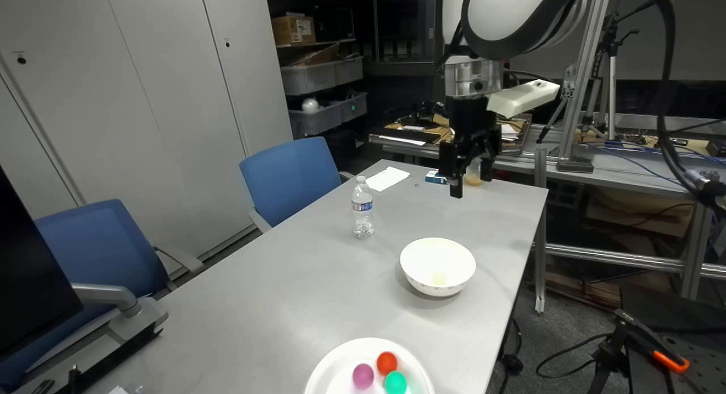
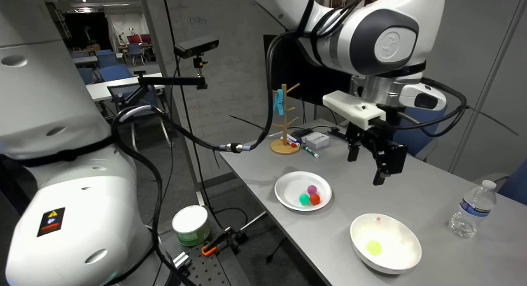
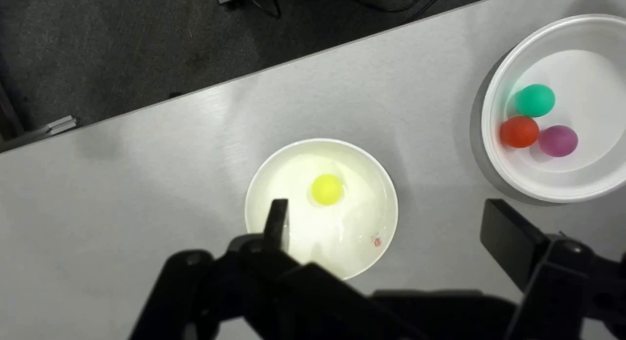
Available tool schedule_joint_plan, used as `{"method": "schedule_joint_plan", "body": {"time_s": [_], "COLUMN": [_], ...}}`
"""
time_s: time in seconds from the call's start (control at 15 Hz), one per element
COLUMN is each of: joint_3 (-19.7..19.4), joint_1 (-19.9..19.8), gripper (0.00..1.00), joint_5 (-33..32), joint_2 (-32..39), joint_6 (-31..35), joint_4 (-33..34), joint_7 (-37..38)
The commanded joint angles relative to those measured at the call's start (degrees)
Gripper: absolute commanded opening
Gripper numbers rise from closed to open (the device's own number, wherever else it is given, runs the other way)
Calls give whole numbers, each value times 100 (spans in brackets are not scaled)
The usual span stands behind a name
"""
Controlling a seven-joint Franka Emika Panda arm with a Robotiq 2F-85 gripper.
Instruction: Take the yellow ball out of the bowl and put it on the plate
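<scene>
the yellow ball (image 3: 326, 189) is lying in the bowl (image 3: 364, 183), so probably all work is remaining: grasping, lifting, placing on the plate (image 3: 589, 80). the gripper (image 3: 386, 210) is hanging above the table (image 3: 122, 208), its jaws standing wide and holding nothing.

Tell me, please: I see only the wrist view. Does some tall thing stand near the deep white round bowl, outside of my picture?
Observer: Yes, a clear plastic bottle stands upright beside the bowl, apart from it.
Operator: Thank you. The small yellow ball I see well, but is the black hand low by the bowl, or high?
Observer: High: in both exterior views it hangs clear above the bowl's rim.
</scene>
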Motion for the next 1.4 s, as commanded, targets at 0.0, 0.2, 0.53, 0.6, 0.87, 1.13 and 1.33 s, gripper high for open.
{"method": "schedule_joint_plan", "body": {"time_s": [0.0, 0.2, 0.53, 0.6, 0.87, 1.13, 1.33], "joint_3": [-32, -33, -35, -20, -25, -41, -61], "joint_1": [-65, -78, -106, -74, -88, -74, -65], "gripper": [100, 100, 100, 100, 100, 100, 100], "joint_5": [510, 866, 1252, 1069, 1108, 1050, 994], "joint_2": [368, 577, 846, 698, 783, 1037, 1313], "joint_6": [207, 475, 662, 608, 615, 775, 1009], "joint_4": [214, 240, 302, 149, 198, 319, 369], "joint_7": [57, 47, 62, 10, 19, 304, 581]}}
